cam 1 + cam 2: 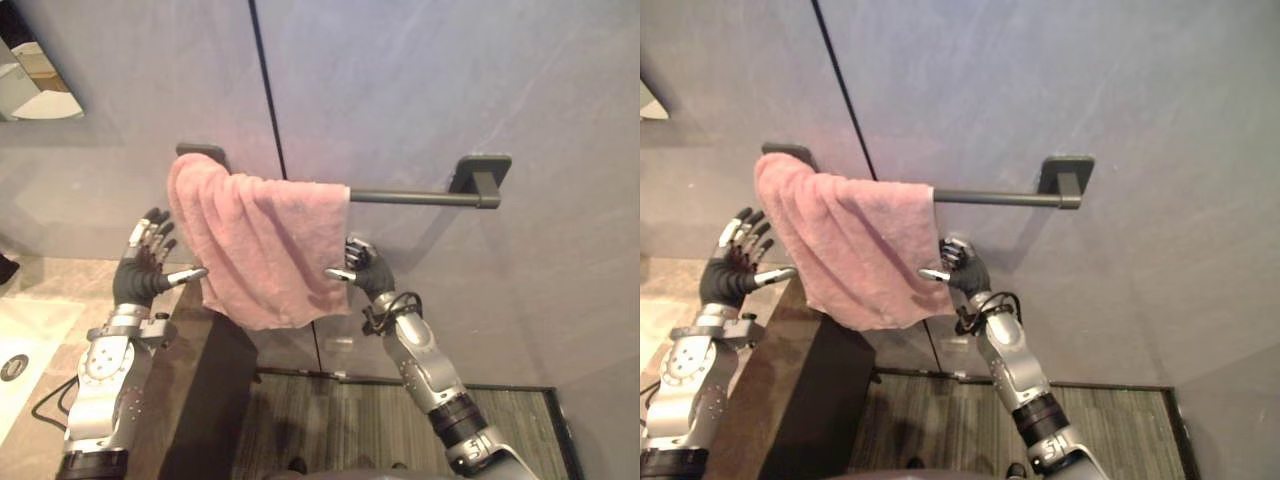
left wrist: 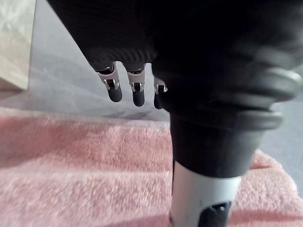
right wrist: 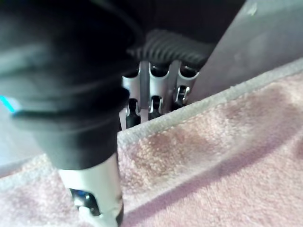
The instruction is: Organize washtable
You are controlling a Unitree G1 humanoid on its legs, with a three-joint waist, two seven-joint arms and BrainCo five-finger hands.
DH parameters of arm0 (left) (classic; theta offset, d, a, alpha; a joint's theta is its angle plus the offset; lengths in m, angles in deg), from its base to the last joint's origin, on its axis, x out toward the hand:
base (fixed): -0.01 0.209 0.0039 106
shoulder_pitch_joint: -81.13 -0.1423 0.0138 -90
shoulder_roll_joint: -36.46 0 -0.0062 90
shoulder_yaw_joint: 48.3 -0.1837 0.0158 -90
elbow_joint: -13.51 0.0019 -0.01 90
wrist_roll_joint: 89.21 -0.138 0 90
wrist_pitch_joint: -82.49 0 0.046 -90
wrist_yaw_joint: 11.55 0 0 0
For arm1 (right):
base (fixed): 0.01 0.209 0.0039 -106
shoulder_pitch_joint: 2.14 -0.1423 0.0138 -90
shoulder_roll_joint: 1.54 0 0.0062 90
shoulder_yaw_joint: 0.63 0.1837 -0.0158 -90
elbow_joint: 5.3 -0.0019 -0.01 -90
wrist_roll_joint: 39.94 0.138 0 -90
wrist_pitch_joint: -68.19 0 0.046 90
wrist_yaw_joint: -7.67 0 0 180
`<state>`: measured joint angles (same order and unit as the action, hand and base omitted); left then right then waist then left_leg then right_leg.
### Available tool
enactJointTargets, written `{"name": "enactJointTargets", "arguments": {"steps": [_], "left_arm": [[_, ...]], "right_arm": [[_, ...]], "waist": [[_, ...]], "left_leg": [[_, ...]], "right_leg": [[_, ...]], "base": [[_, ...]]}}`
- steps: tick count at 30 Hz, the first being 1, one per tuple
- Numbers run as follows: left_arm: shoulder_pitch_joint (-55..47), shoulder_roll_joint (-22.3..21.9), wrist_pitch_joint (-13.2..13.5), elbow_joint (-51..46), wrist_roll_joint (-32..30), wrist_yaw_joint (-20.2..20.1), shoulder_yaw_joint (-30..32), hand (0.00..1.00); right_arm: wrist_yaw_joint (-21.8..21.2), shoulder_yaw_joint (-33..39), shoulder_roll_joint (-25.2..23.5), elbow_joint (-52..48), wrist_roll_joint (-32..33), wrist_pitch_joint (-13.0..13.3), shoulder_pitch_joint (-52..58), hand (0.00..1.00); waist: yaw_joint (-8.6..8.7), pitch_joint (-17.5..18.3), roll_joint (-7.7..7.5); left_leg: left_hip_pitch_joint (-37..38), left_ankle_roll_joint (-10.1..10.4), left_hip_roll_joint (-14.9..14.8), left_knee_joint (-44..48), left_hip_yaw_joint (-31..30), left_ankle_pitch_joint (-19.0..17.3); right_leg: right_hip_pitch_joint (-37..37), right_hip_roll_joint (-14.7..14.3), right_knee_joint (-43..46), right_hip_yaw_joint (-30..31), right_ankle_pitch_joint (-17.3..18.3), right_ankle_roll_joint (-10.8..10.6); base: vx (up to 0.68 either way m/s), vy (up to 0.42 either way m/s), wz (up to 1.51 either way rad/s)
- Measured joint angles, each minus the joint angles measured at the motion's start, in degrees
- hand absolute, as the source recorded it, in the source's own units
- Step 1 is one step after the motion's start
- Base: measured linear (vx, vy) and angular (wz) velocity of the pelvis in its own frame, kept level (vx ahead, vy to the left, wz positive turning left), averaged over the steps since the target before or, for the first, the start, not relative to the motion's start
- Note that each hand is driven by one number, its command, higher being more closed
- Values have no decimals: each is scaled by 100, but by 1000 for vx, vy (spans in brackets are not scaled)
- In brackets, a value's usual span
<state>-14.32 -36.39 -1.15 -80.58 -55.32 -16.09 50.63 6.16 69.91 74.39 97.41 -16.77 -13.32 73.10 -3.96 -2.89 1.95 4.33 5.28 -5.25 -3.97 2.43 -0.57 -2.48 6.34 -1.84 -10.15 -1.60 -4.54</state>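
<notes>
Left hand [image 1: 140, 270] open, right hand [image 1: 362, 268] open at its edge, a pink towel [image 1: 260, 240] is being straightened on the rail [image 1: 420, 197]; spreading sideways appears needed.

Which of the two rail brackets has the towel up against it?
The left bracket: the pink towel hangs bunched right beside it. The right bracket stands apart, with bare rail between.

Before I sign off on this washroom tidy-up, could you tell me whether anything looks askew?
Yes: the pink towel hangs bunched at the left end of the bar, its lower edge uneven, the bar's right half bare.
</notes>
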Motion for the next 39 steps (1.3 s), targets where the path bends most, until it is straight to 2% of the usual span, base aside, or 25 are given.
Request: {"name": "enactJointTargets", "arguments": {"steps": [3,5,10,15,16,21,22,31,39], "left_arm": [[-22,319,-96,20,502,-283,-239,0],[-21,402,-99,25,662,-330,-366,0],[64,731,-67,321,770,-269,-752,0],[434,750,-74,722,763,12,-938,0],[545,673,-71,783,749,125,-938,100],[845,59,-30,914,513,521,-915,100],[955,-104,-20,912,385,583,-918,100],[1370,-952,173,788,-106,745,-838,100],[1373,-1313,271,567,-327,927,-813,100]], "right_arm": [[5,-167,82,0,114,10,-98,0],[6,-256,81,0,171,20,-149,0],[20,-464,105,-15,334,60,-333,0],[30,-643,86,-27,388,143,-598,0],[30,-643,76,-27,420,167,-671,0],[46,-642,48,-1,447,176,-947,0],[51,-638,30,60,446,176,-1077,100],[108,-590,-104,394,443,238,-1315,100],[133,-497,-158,394,441,239,-1315,100]], "waist": [[2,-1,5],[-5,-1,9],[-15,5,18],[-64,4,19],[-133,6,17],[-171,4,19],[-168,4,19],[-154,2,23],[-150,-3,31]], "left_leg": [[-61,0,-12,-20,28,-1],[-61,14,-19,-48,73,10],[-107,37,-30,-87,106,67],[-179,52,-62,-1,190,69],[-199,52,-78,0,238,69],[-268,82,-79,2,234,93],[-266,88,-80,0,235,98],[-260,101,-114,-8,247,109],[-247,137,-171,-10,237,132]], "right_leg": [[27,-14,-41,20,-36,6],[71,-26,-40,61,-52,16],[84,-49,-226,124,-170,37],[116,-88,-253,226,-215,67],[164,-112,-254,270,-245,93],[188,-137,-342,272,-332,107],[188,-147,-342,273,-341,117],[188,-188,-356,278,-350,129],[167,-231,-359,264,-351,131]], "base": [[-38,6,-7],[-13,5,-8],[5,2,-2],[-6,-3,-9],[-27,-5,-18],[-12,-3,-1],[0,0,0],[7,0,0],[4,-1,0]]}}
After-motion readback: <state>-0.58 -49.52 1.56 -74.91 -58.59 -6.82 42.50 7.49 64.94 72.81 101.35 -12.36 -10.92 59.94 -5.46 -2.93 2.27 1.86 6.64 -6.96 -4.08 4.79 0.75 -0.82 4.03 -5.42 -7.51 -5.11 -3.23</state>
